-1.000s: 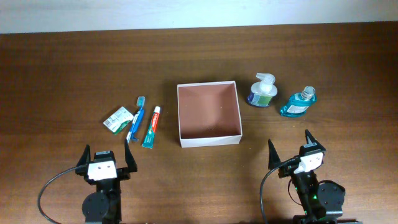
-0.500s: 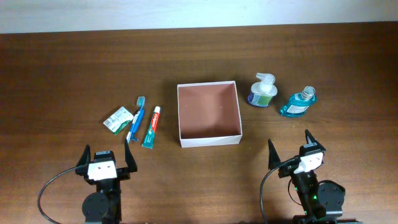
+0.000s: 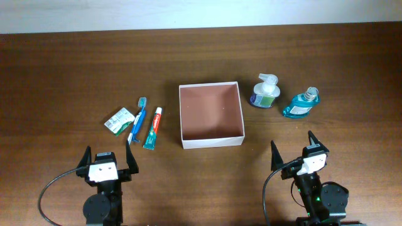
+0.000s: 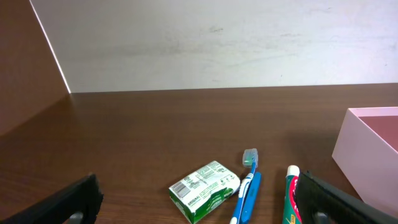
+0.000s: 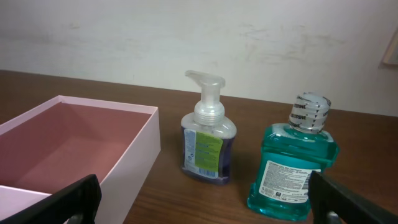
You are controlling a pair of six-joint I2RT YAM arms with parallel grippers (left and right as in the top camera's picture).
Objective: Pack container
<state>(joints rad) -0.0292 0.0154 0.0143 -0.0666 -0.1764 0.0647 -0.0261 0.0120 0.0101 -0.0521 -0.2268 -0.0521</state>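
The container (image 3: pixel 211 141), a shallow white-walled box with a reddish-brown floor, sits at the table's middle and holds nothing. Left of it lie a green-white soap box (image 3: pixel 119 120), a blue toothbrush (image 3: pixel 137 119) and a toothpaste tube (image 3: pixel 152 128). To its right stand a pump bottle (image 3: pixel 264 91) and a teal mouthwash bottle (image 3: pixel 301 103). My left gripper (image 3: pixel 107 162) is open near the front edge, short of the soap box (image 4: pixel 205 189). My right gripper (image 3: pixel 293 150) is open too, short of the pump bottle (image 5: pixel 208 139) and mouthwash (image 5: pixel 295 168). Nothing is between either pair of fingers.
A pale wall runs along the far side of the dark wooden table (image 3: pixel 75 69). In the left wrist view the container's corner (image 4: pixel 367 146) shows at the right; in the right wrist view its wall (image 5: pixel 134 165) shows at the left.
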